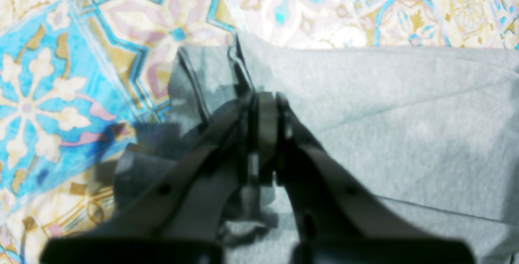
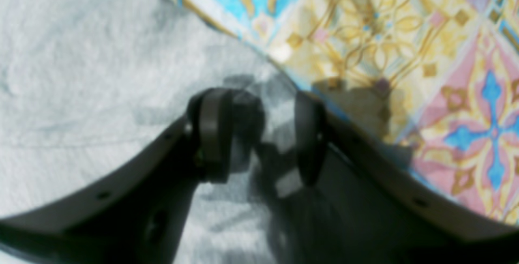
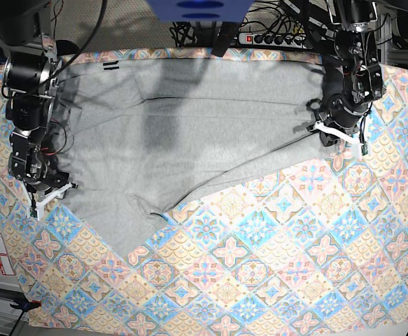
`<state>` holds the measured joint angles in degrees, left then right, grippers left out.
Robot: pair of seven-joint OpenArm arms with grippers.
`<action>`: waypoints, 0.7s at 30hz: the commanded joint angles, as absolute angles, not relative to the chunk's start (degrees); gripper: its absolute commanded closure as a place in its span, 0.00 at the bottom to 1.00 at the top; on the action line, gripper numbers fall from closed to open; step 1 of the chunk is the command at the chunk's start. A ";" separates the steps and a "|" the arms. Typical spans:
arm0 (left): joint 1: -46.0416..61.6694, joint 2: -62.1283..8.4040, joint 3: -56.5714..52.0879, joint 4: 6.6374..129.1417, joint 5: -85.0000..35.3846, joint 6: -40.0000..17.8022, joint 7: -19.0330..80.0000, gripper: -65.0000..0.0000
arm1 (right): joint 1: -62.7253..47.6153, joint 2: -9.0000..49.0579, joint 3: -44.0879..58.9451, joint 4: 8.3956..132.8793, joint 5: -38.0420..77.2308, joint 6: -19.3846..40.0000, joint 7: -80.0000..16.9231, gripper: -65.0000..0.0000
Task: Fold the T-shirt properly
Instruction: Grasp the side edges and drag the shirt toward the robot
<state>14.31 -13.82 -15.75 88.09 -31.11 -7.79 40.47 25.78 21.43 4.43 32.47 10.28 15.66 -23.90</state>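
The heather-grey T-shirt (image 3: 190,133) lies spread, plain side up, over the back-left of the table, with a crease running diagonally across it. My left gripper (image 3: 327,130) sits at the shirt's right edge. In the left wrist view it (image 1: 264,101) is shut on a bunched fold of the shirt (image 1: 405,114). My right gripper (image 3: 52,190) is at the shirt's left edge. In the right wrist view its jaws (image 2: 261,134) stand apart, straddling the edge of the shirt (image 2: 81,73), low over the cloth.
The colourful tile-patterned tablecloth (image 3: 273,266) covers the whole table and shows bare at the front and right. It also shows in the left wrist view (image 1: 40,93) and the right wrist view (image 2: 405,53). A power strip (image 3: 273,33) and cables lie behind the table's back edge.
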 commanded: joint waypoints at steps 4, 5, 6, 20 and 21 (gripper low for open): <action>14.02 -14.46 -16.04 89.10 -31.52 -8.04 39.34 1.00 | 27.38 24.57 4.53 33.19 10.42 15.78 -21.05 0.61; 14.02 -14.46 -16.04 89.10 -31.52 -8.04 39.34 1.00 | 27.38 24.66 4.44 33.19 10.42 15.78 -21.05 0.61; 14.02 -14.46 -16.04 89.10 -31.52 -8.04 39.34 1.00 | 27.38 24.66 4.35 33.19 10.42 15.78 -21.05 0.61; 14.02 -14.46 -16.04 89.10 -31.52 -8.04 39.34 1.00 | 25.19 24.22 4.18 28.26 10.42 15.87 -20.97 0.62; 14.02 -14.46 -16.04 89.10 -31.52 -8.04 39.34 1.00 | 24.57 24.22 4.26 28.26 10.42 15.87 -20.97 0.62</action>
